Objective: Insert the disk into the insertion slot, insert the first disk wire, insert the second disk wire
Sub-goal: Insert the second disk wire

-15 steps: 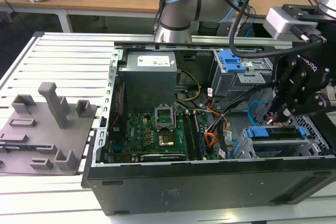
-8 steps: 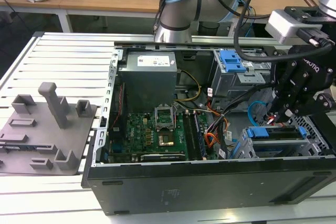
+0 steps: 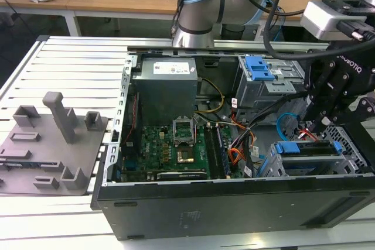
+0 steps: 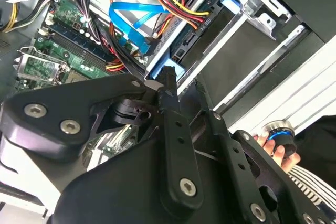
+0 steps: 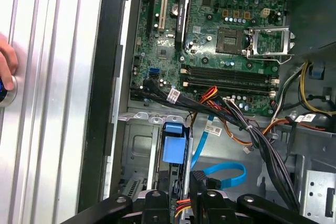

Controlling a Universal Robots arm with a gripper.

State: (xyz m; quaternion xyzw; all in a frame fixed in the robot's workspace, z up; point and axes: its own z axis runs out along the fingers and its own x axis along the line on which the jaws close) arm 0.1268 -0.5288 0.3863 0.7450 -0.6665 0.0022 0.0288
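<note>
Jaws of the black gripper [image 3: 309,129], apart or clamped I cannot tell, hover over the perforated silver cage [image 3: 351,144] holding the blue-framed grey disk [image 3: 309,148], so wiring seems in hand, needing the red-orange-black wire bundle [image 4: 184,10] squared up.

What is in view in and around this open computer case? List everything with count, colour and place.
Tower computer case: one, black, on white slatted table.
Moulded plastic fixture plate: one, grey, on table, exterior view's left of case.
Circuit board: one, green, inside case.
Sheet-metal power supply box: one, grey, inside case.
Hard drive in plastic caddy: one, blue-framed, in perforated silver drive cage.
Flat looping cable: one, light blue, near drive.
Gripper: one, black, above drive.
Person's hand: one, on table beside case.
</note>
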